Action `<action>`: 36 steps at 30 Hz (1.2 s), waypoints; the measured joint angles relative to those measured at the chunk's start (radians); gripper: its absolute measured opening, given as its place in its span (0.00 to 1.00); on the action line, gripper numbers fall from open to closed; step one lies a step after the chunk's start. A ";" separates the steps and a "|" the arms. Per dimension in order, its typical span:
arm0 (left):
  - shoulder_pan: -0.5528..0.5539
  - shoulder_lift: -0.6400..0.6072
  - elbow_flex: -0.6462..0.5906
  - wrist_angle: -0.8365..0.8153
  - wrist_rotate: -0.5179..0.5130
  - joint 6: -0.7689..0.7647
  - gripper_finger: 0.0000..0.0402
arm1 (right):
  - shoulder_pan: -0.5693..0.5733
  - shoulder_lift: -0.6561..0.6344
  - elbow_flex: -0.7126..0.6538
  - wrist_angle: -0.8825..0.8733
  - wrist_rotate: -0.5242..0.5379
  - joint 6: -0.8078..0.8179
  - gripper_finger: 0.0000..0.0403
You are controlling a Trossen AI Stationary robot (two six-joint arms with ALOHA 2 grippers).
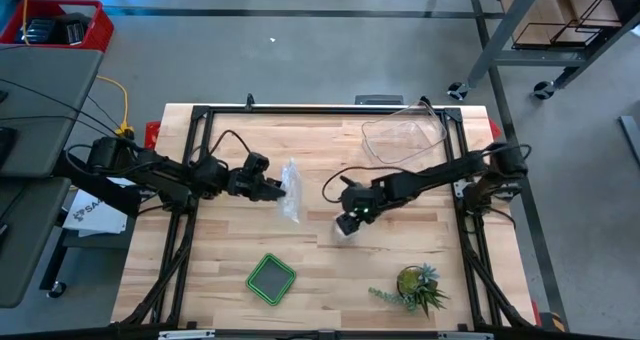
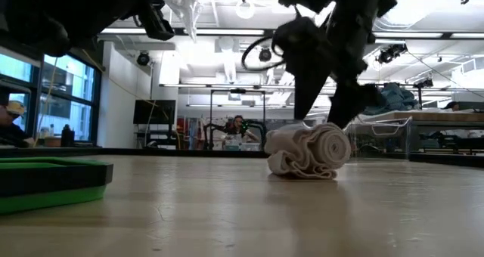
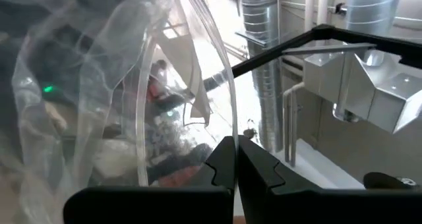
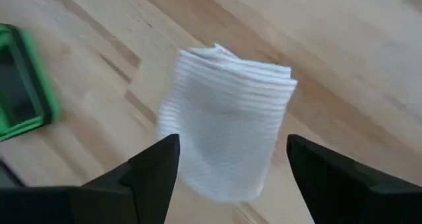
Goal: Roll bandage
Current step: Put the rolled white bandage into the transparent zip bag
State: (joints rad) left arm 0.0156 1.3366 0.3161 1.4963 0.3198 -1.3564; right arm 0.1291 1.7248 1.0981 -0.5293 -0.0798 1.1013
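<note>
Bandage [image 4: 227, 128]: white gauze, rolled up loose, lying on wood table [image 1: 230, 250] approx mid-table, a bit right of centre; folds show at one end in low view [image 2: 310, 151].
Right gripper [image 1: 348, 223]: directly over bandage, fingers spread wide, one each side of roll, not touching it; nothing gripped. Wrist view shows both fingertips [image 4: 158, 161] apart w/ roll between & beyond them.
Left gripper [image 1: 280, 188]: left of centre, lifted off table, fingers pinched tight on clear plastic bag [image 1: 291, 192]; bag hangs crinkled below it. Fingers [image 3: 227, 165] pressed together in wrist view, bag film [image 3: 119, 85] fills most of that view.
Clear tub [image 1: 403, 137]: far right part of table, well apart from bandage.
Green tray [image 1: 271, 278]: near edge, left of centre, flat on table.
Small plant [image 1: 418, 286]: near edge, right side.
Background: person [image 2: 239, 126] visible in room beyond table, low view.
</note>
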 joint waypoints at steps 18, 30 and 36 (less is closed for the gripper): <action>0.017 0.000 0.243 -0.100 -0.721 -0.272 0.00 | -0.010 -0.279 0.001 0.612 0.347 -0.554 0.67; 0.032 0.000 0.521 -0.373 -0.645 -0.204 0.00 | -0.009 -0.273 0.052 0.747 0.592 -0.993 0.67; 0.024 0.000 0.570 -0.423 -0.648 -0.187 0.00 | -0.026 -0.264 0.100 0.757 0.677 -1.106 0.67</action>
State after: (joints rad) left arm 0.0395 1.3365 0.8859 1.0735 -0.3281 -1.5438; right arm 0.1032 1.4605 1.1984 0.2275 0.5974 -0.0052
